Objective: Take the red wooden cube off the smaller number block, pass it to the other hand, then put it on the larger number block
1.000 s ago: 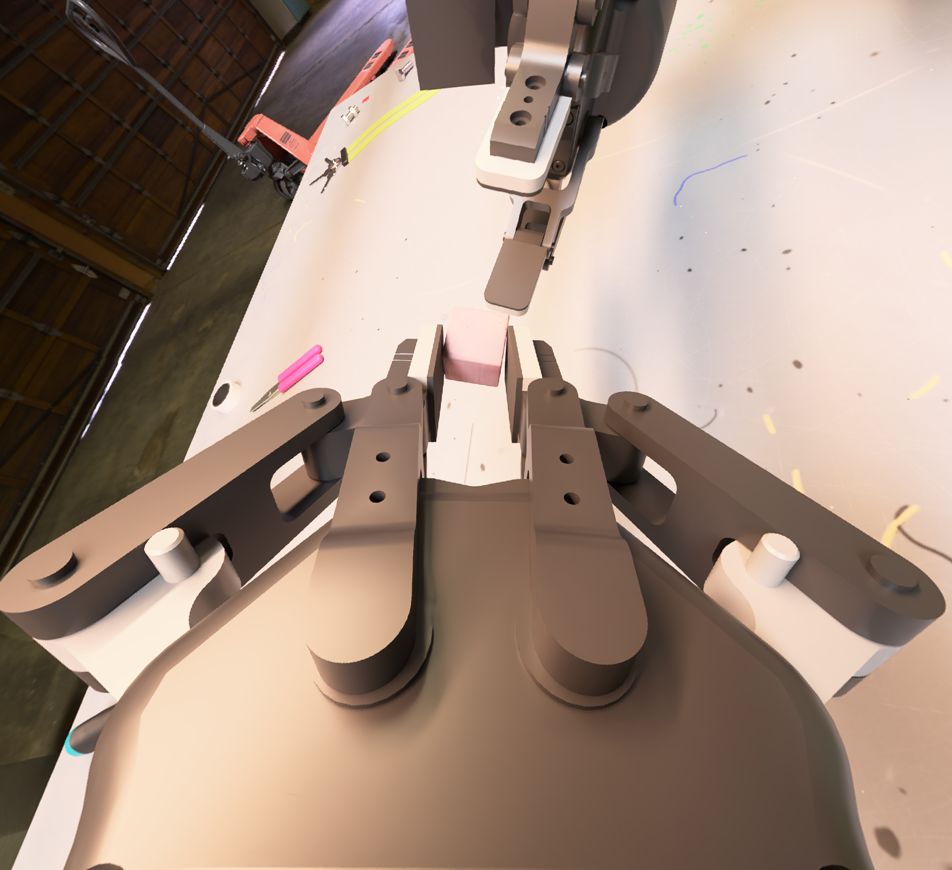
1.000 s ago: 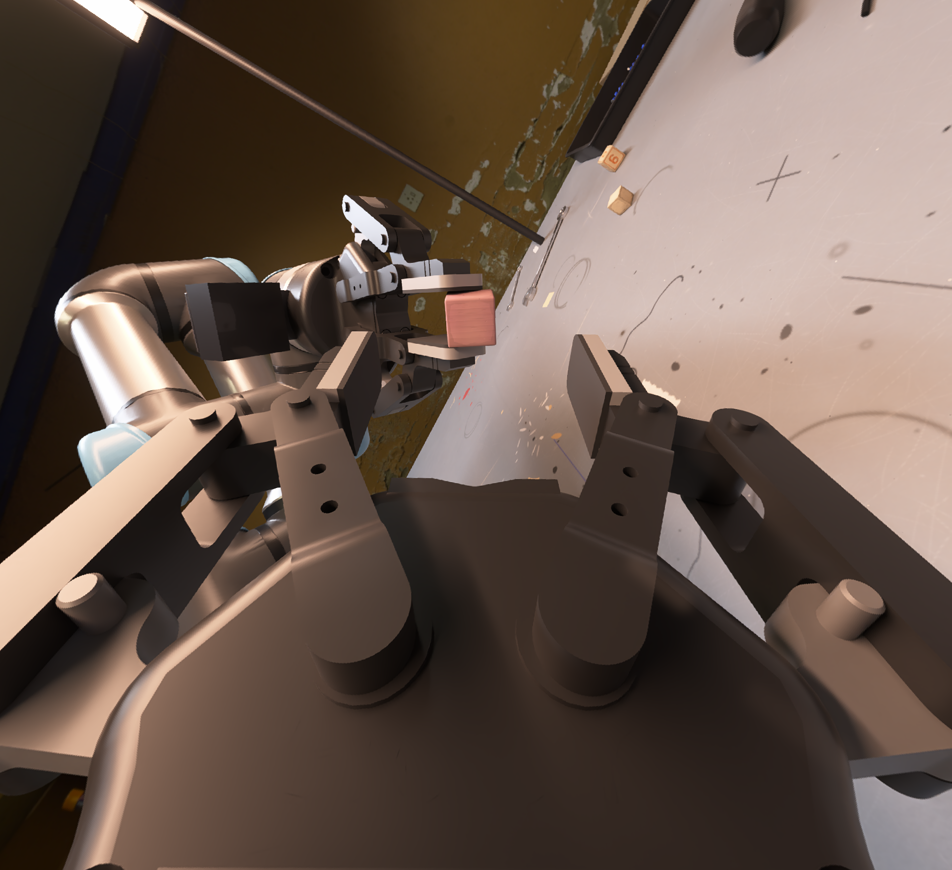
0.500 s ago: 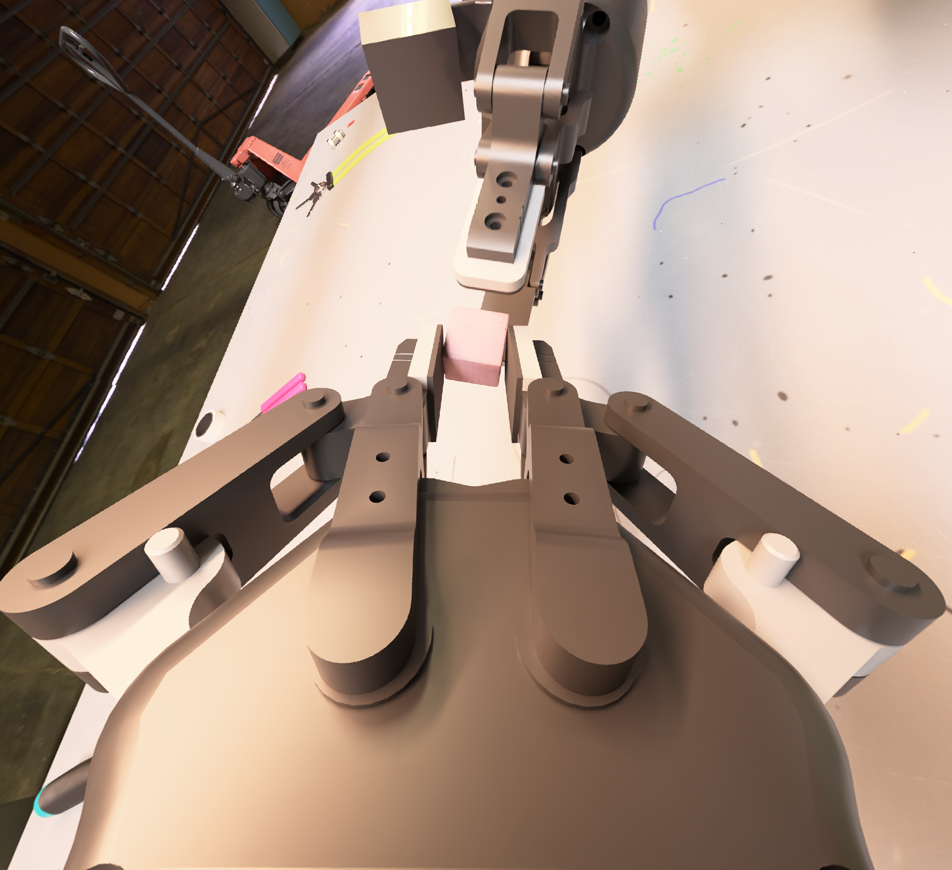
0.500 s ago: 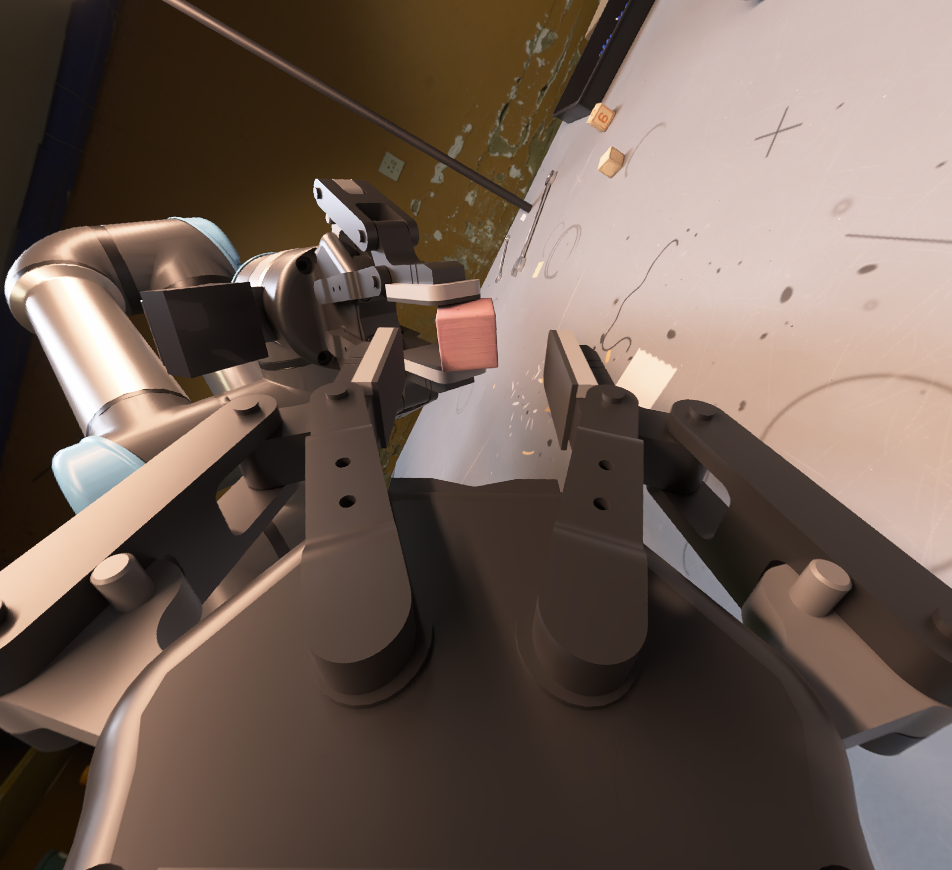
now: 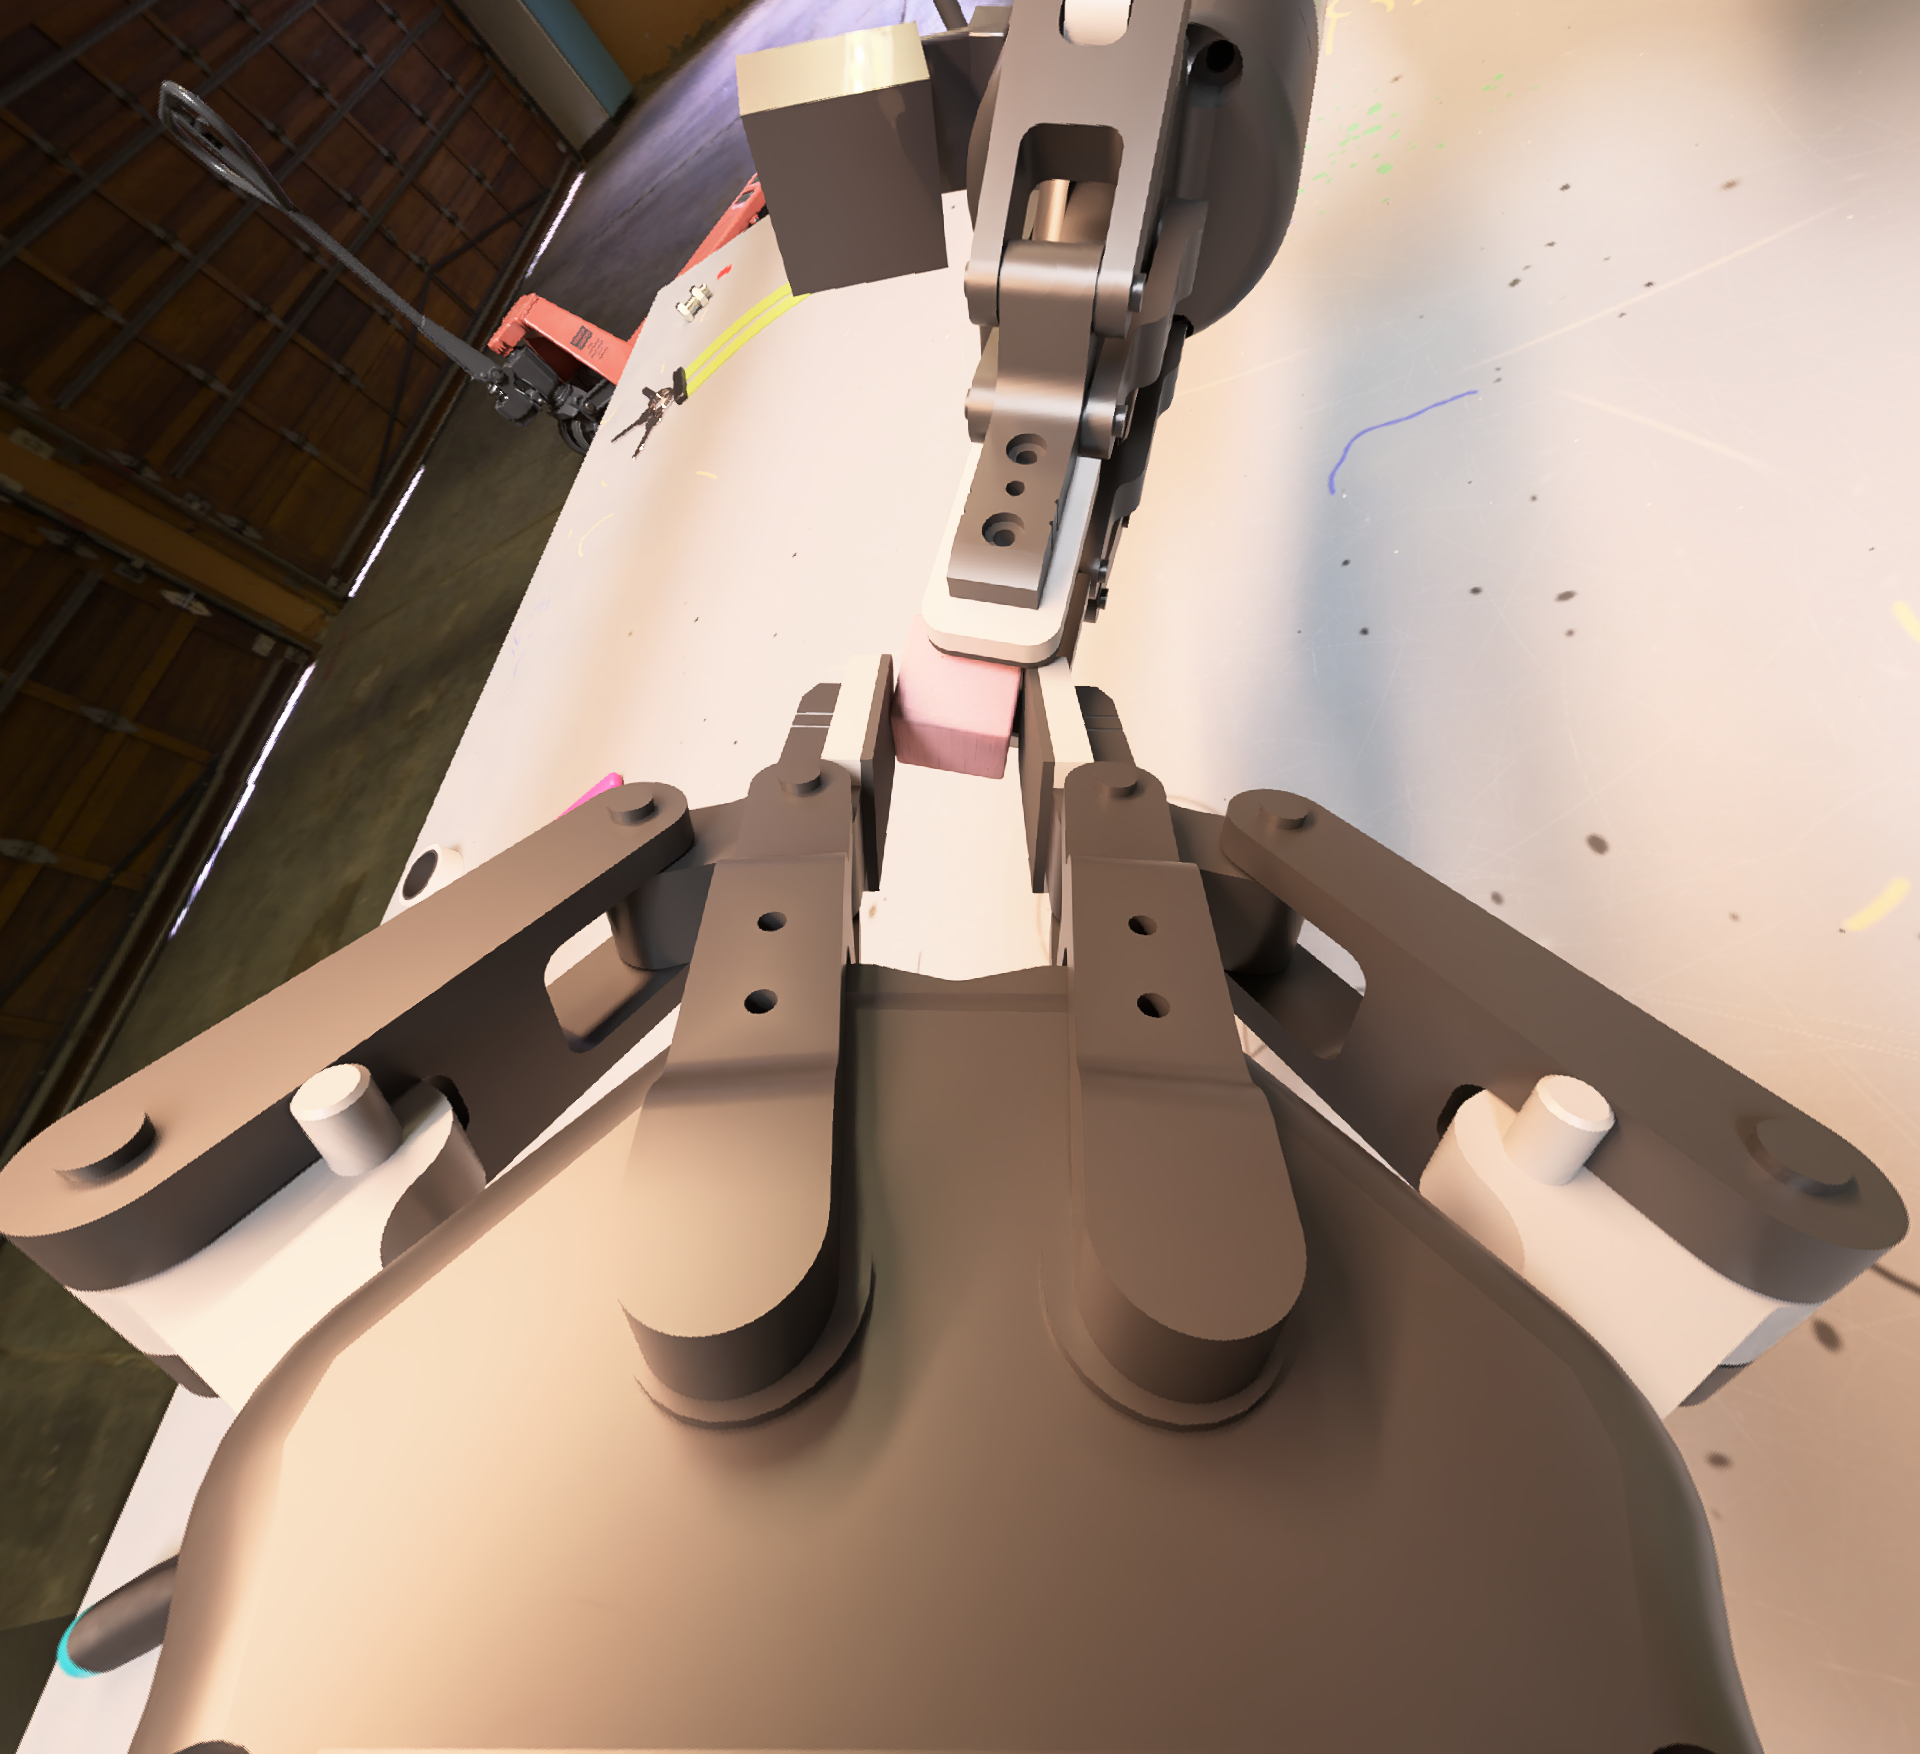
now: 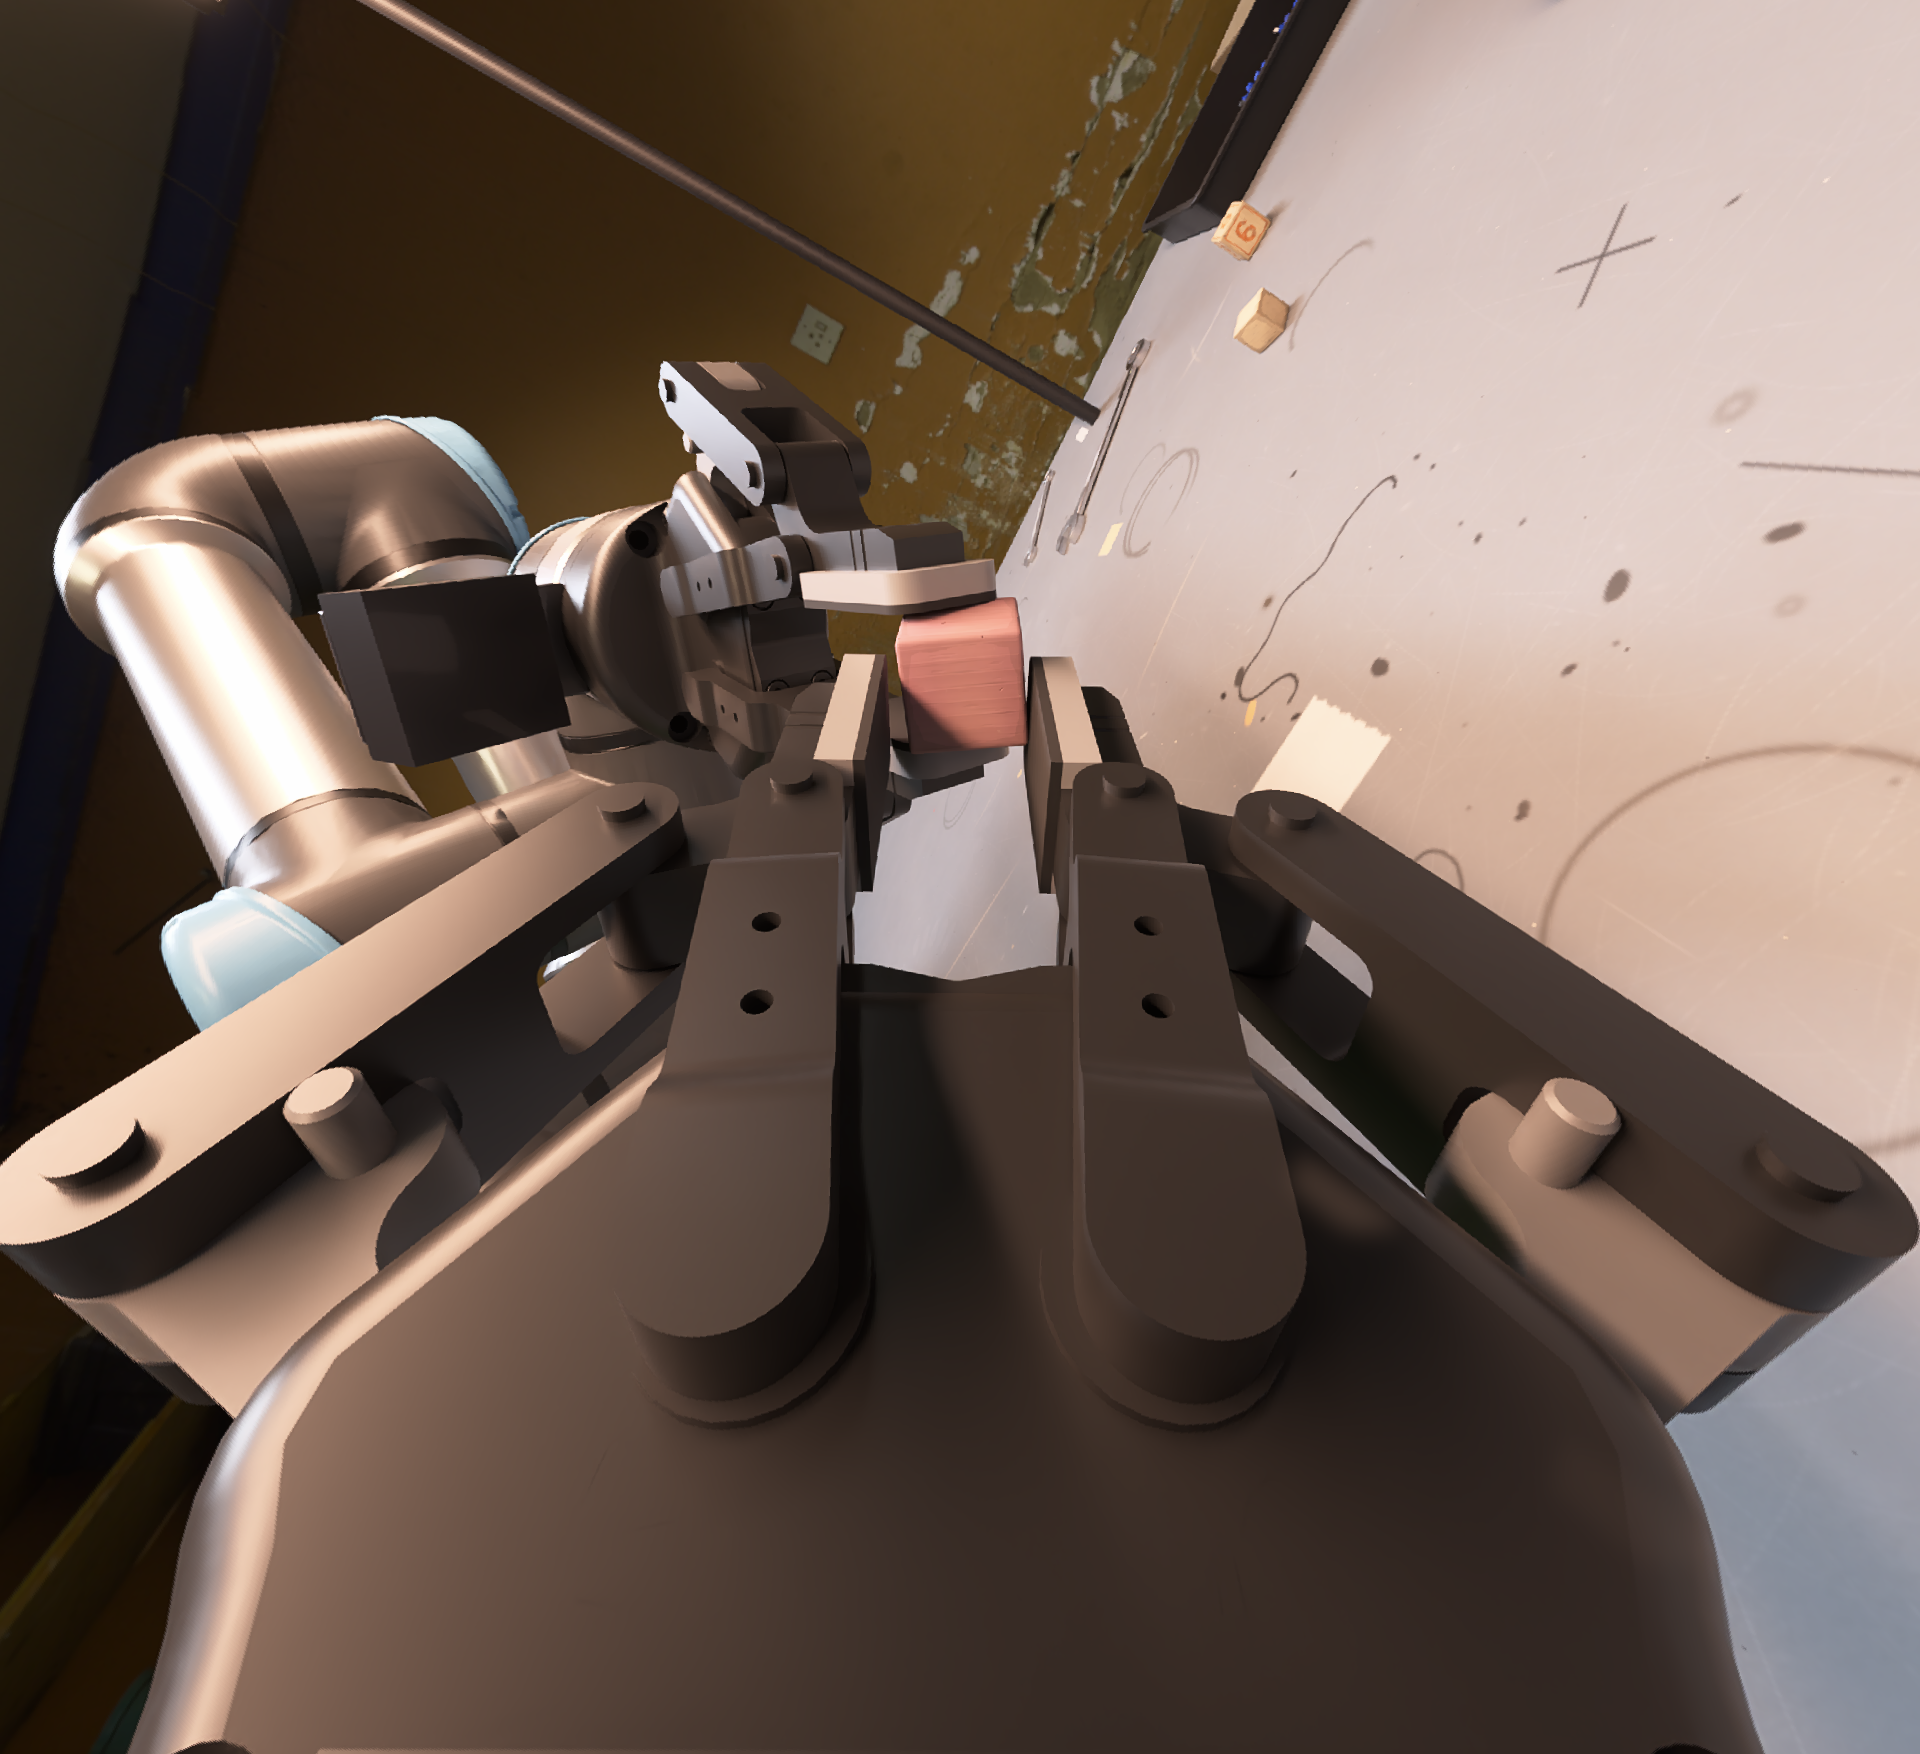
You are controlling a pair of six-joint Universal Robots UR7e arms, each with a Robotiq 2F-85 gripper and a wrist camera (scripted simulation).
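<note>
- Dim warehouse walls and a pale, scuffed table point(image 6: 1662, 561) frame the handover, which takes place in the air above the tabletop.
- In the left wrist view, the left gripper point(image 5: 954, 728) is clamped on the red wooden cube point(image 5: 951, 717), one pad on each of two opposite faces; the cube sits at the fingertips and juts past them toward 12 o'clock.
- In the right wrist view, the right gripper point(image 6: 954, 717) has its pads at the cube's other pair of faces: the right pad touches, while the left shows a thin gap, so I cannot tell whether the grip is complete.
- Being a cube, it has no long axis; its faces sit slightly tilted against the right gripper's pads.
- Two number blocks point(image 6: 1242, 230) point(image 6: 1261, 319) lie well apart from the cube, at 1 o'clock in the right wrist view, near the table's far edge beside a dark bar point(image 6: 1268, 31).
- Wrenches lie on the tabletop between the grippers and those blocks.
</note>
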